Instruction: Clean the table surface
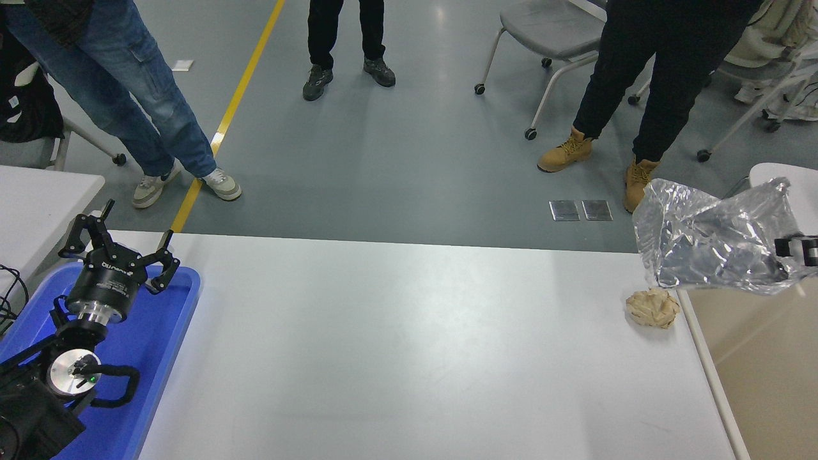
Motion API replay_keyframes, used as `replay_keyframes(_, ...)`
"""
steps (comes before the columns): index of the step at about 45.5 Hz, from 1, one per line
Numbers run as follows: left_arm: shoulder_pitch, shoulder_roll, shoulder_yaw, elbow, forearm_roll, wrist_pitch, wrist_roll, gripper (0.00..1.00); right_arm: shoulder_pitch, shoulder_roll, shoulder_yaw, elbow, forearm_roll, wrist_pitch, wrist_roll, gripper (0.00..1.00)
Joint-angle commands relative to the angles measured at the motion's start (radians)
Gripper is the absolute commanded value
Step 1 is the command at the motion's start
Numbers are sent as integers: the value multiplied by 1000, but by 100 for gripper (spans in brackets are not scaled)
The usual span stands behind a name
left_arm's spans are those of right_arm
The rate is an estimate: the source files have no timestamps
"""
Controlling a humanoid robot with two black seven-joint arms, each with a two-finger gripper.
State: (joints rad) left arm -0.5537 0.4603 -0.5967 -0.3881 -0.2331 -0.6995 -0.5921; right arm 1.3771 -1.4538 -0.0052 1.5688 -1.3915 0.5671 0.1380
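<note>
The table surface is a wide white-grey top filling the lower half of the head view. My right gripper comes in at the right edge, shut on a crumpled silvery plastic bag held in the air above the table's far right corner. A crumpled beige paper wad lies on the table under the bag, near the right edge. My left gripper is parked at the lower left over a blue tray, its fingers spread open and empty.
A beige bin stands against the table's right edge. A smaller white tabletop shows at the left. Three people stand on the floor beyond the table, with wheeled chairs behind.
</note>
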Motion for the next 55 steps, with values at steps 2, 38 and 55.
replay_keyframes(2, 0, 0, 0, 0, 0, 0, 0, 100, 26, -10, 1, -18, 6, 23, -1, 0)
replay_keyframes(38, 0, 0, 0, 0, 0, 0, 0, 100, -142, 127, -27, -533, 192, -174, -14, 0)
replay_keyframes(55, 0, 0, 0, 0, 0, 0, 0, 100, -444, 404, -27, -900, 529, -421, -12, 0)
